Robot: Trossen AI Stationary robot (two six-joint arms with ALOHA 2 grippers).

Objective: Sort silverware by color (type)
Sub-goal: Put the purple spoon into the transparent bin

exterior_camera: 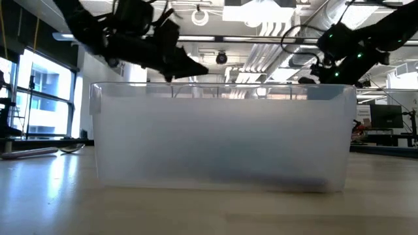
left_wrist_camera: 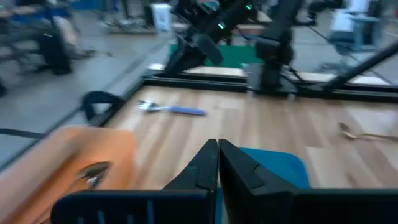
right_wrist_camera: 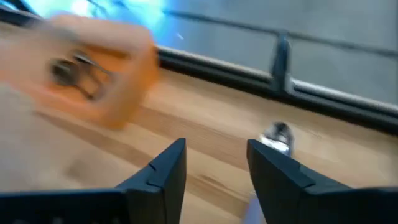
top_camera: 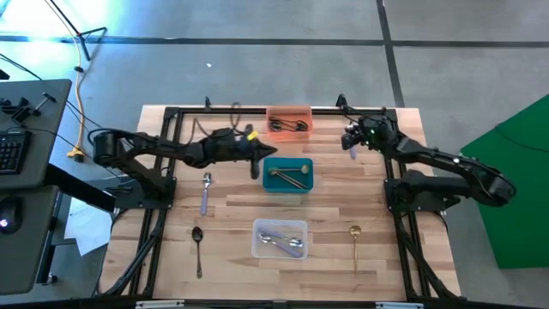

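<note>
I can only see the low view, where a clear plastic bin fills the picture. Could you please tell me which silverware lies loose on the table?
Observer: Four pieces: a silver utensil with a purplish handle, a dark spoon, a gold spoon, and a silver blue-handled utensil near the right arm.
Operator: Thank you. What do the bins hold?
Observer: The orange plastic bin holds dark pieces, the teal plastic bin gold ones, and the clear plastic bin silver ones.
Operator: And where are the tools?
Observer: The left tool is shut at the teal bin's left edge, with nothing seen in it. The right tool is open to the right of the orange bin.
</note>
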